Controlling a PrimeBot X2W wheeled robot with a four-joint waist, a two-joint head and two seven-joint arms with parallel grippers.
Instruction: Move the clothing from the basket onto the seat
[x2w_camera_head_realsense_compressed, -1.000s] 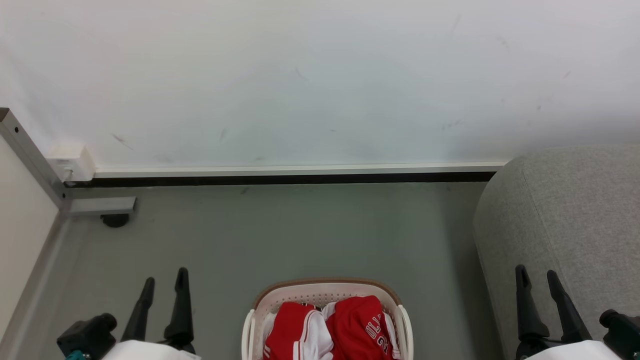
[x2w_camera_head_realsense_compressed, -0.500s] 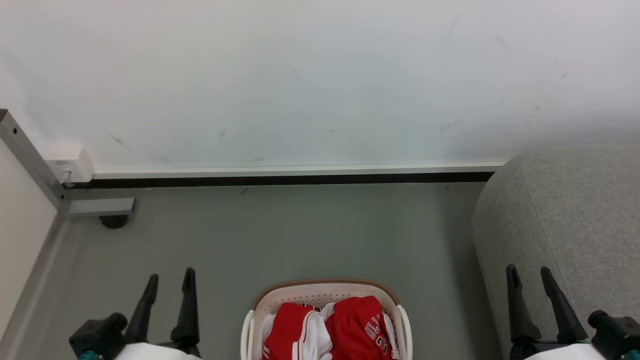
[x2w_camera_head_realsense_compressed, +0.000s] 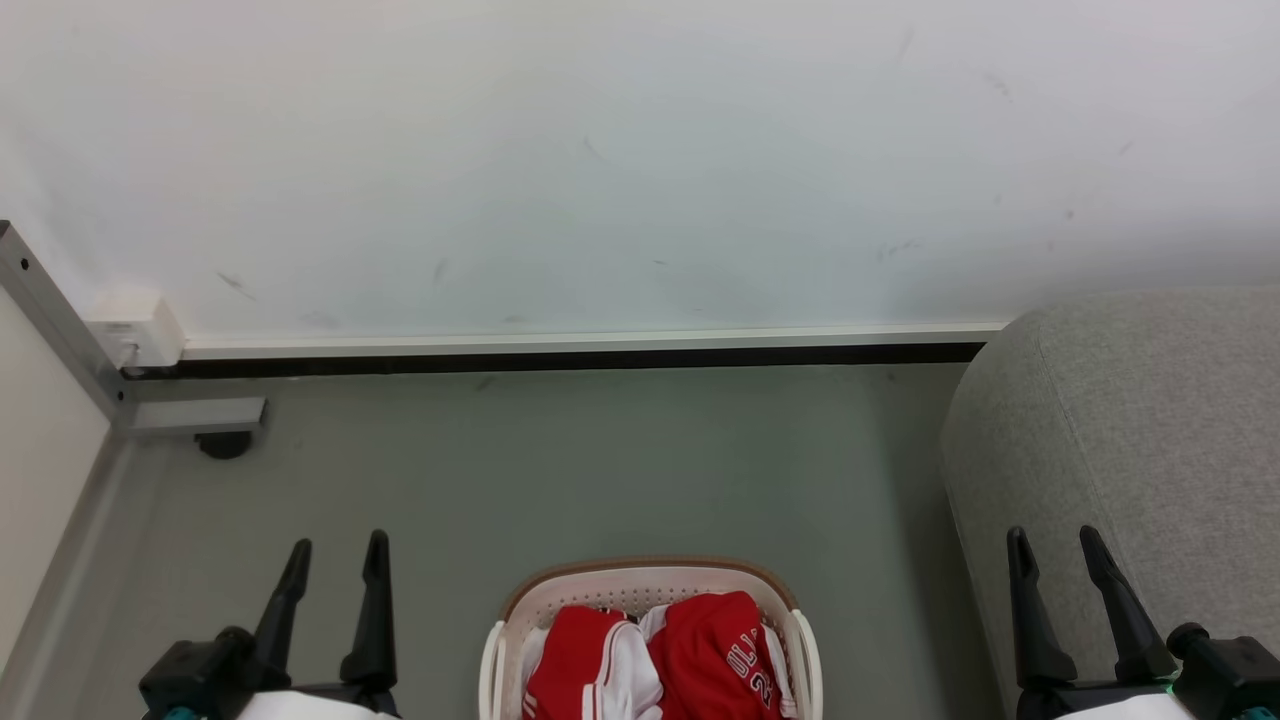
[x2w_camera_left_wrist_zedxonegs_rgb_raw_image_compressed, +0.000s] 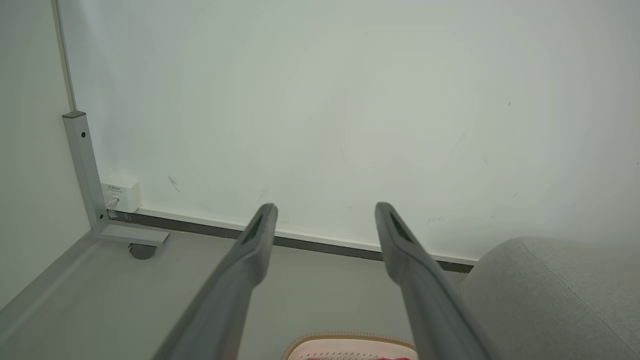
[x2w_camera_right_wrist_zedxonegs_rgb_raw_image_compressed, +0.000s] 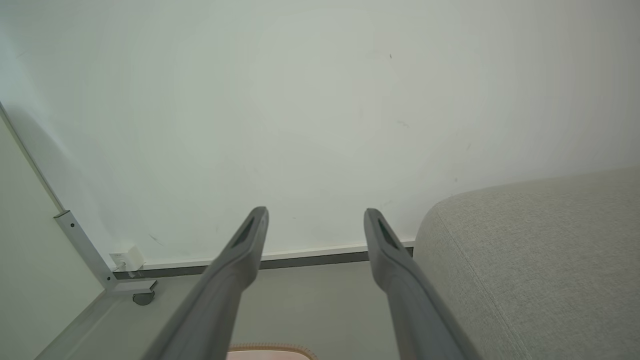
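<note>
The red clothing (x2w_camera_head_realsense_compressed: 660, 655) with white trim and lettering lies bunched inside the white basket (x2w_camera_head_realsense_compressed: 648, 581), which has a brown rim and stands on the floor at the bottom centre. The light grey seat (x2w_camera_head_realsense_compressed: 1150, 450) rises at the right. My left gripper (x2w_camera_head_realsense_compressed: 337, 545) is open and empty at the lower left, left of the basket. At the lower right, in front of the seat's side, my right gripper (x2w_camera_head_realsense_compressed: 1055, 538) is open with nothing in it. In the wrist views the left gripper (x2w_camera_left_wrist_zedxonegs_rgb_raw_image_compressed: 325, 207) and right gripper (x2w_camera_right_wrist_zedxonegs_rgb_raw_image_compressed: 315, 212) point at the wall, and the basket's far rim (x2w_camera_left_wrist_zedxonegs_rgb_raw_image_compressed: 350, 340) peeks in.
A white wall (x2w_camera_head_realsense_compressed: 640, 150) with a dark baseboard (x2w_camera_head_realsense_compressed: 560, 358) closes the far side. At the left stand a grey metal frame post (x2w_camera_head_realsense_compressed: 60, 320), a white box (x2w_camera_head_realsense_compressed: 135, 330) and a caster (x2w_camera_head_realsense_compressed: 222, 443). Grey floor (x2w_camera_head_realsense_compressed: 600, 460) lies between basket and wall.
The left gripper has shifted slightly right and the right gripper slightly left, both toward the basket. Both stay open. The clothing and basket have not moved.
</note>
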